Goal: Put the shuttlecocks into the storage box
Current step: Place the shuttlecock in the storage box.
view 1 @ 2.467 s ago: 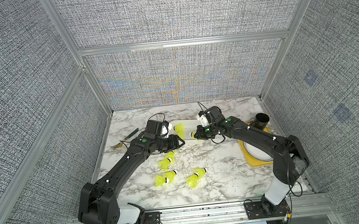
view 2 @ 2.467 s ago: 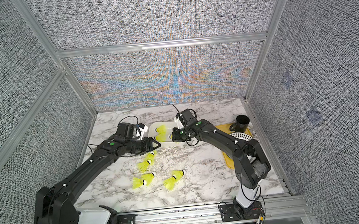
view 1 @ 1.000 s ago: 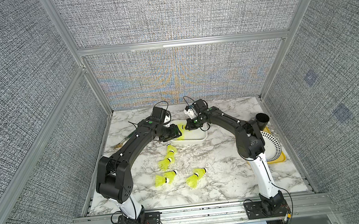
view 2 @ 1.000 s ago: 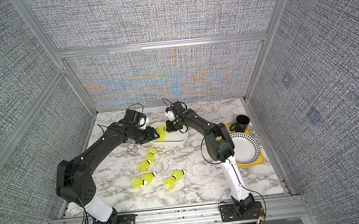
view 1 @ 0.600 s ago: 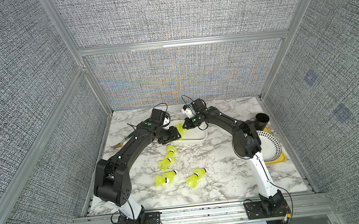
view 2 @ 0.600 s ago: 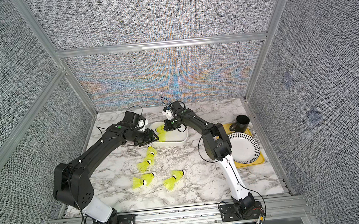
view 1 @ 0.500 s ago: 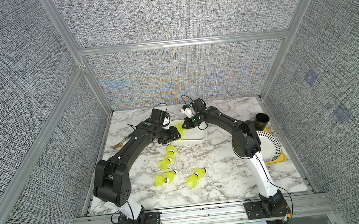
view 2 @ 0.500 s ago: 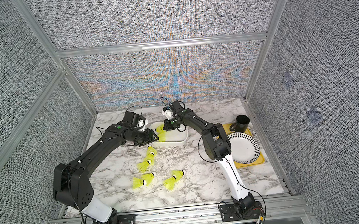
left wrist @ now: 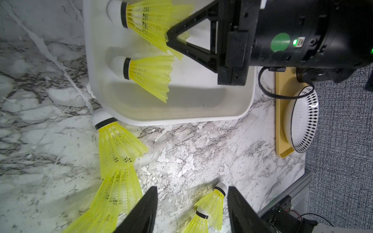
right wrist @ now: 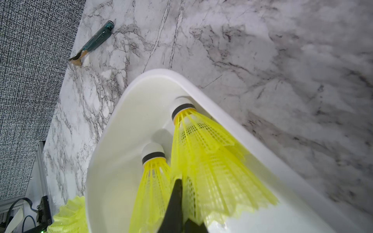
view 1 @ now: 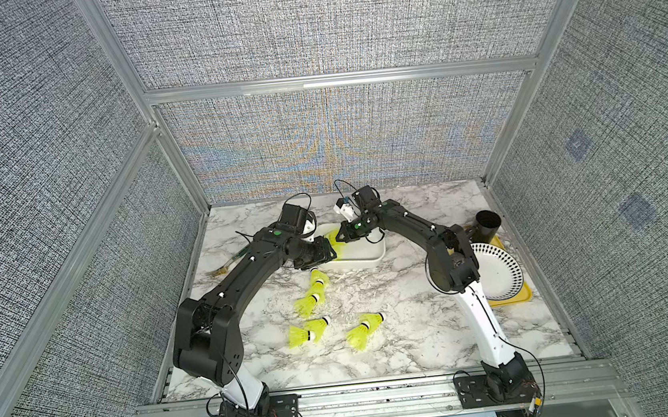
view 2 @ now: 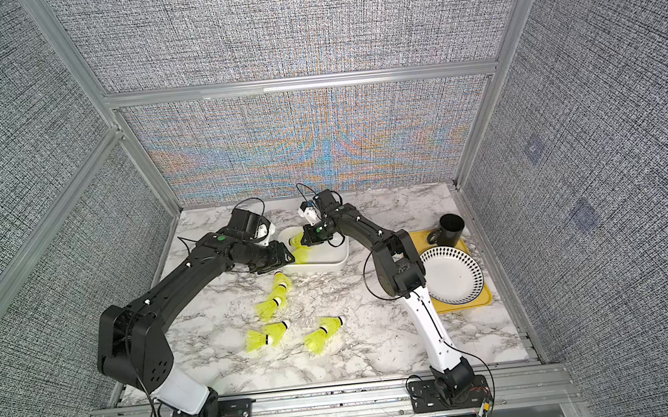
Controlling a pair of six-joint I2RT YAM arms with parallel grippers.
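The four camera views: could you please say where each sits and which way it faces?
Top views: high in front, looking down toward the back wall; left arm and right arm whole.
Left wrist: on its arm, facing the storage box past the open left gripper; right gripper shows.
Right wrist: on its arm, looking into the box along the shut right gripper pinching a shuttlecock.
Shared: both wrist views show the box.

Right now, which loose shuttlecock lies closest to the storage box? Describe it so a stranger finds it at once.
Find the white storage box at the back of the marble table. At its front corner, away from the yellow tray, one shuttlecock lies outside it. Unlike the other shuttlecocks nearer the front, its white cap sits against the box's wall.
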